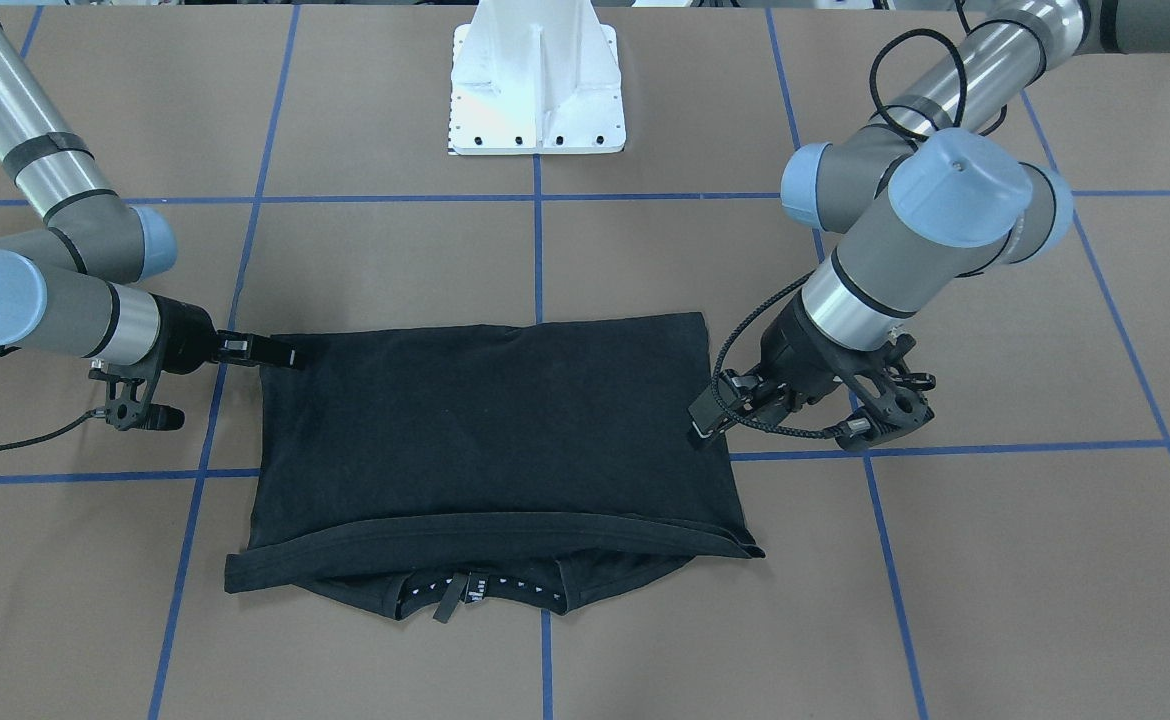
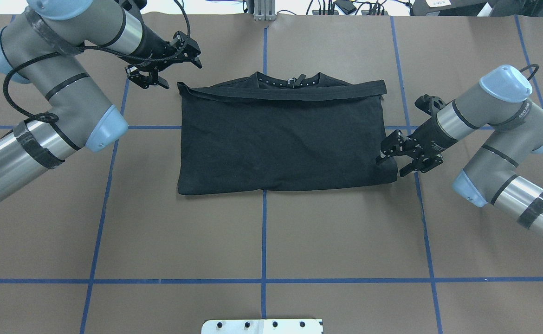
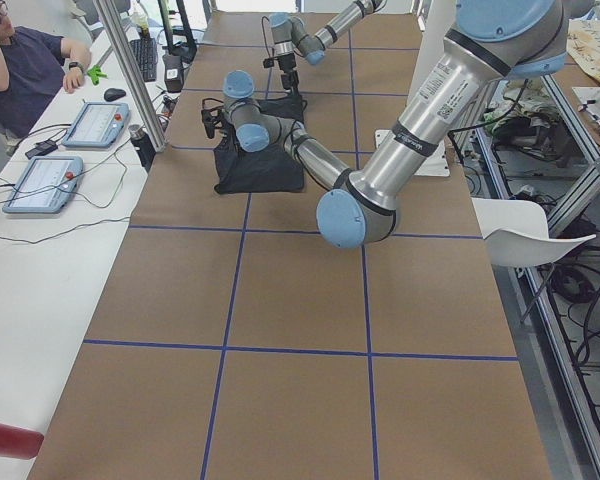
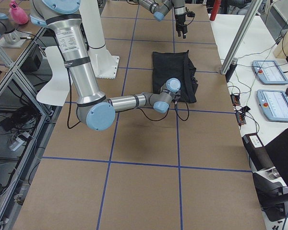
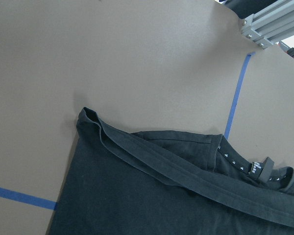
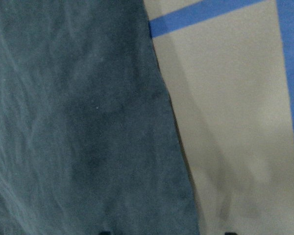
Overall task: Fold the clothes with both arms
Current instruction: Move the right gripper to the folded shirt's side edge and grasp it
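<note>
Well, T-shirt point(image 2: 281, 139) graphic out of sight.

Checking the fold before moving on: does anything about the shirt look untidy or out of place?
Yes. On the black T-shirt, the folded-over hem band stops short of the neckline, so the collar pokes out past it. The hem's corner on the robot's left looks rolled and bunched rather than flat.
</note>
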Robot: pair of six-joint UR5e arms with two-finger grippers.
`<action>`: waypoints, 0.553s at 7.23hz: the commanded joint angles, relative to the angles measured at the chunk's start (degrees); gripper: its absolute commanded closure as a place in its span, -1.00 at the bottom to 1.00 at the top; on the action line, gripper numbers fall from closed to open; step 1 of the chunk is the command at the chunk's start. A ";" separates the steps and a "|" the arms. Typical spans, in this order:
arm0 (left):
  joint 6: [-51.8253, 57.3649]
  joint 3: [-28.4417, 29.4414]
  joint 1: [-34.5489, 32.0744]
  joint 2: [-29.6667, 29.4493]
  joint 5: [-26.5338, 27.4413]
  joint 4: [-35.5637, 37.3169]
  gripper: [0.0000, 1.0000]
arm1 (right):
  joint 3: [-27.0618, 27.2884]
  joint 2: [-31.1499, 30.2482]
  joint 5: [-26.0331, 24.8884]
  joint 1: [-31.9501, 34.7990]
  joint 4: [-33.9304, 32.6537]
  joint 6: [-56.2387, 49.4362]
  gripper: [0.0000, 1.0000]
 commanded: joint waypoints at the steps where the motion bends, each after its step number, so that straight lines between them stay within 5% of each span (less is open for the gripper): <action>1: 0.00 -0.01 0.10 0.14 0.07 0.00 -1.00 | 3.46 -2.40 -0.39 -0.20 0.48 -0.07 0.99; 4: 0.00 0.08 -0.08 0.32 0.24 0.00 -1.00 | 5.24 -2.95 0.66 -2.21 0.39 0.02 1.00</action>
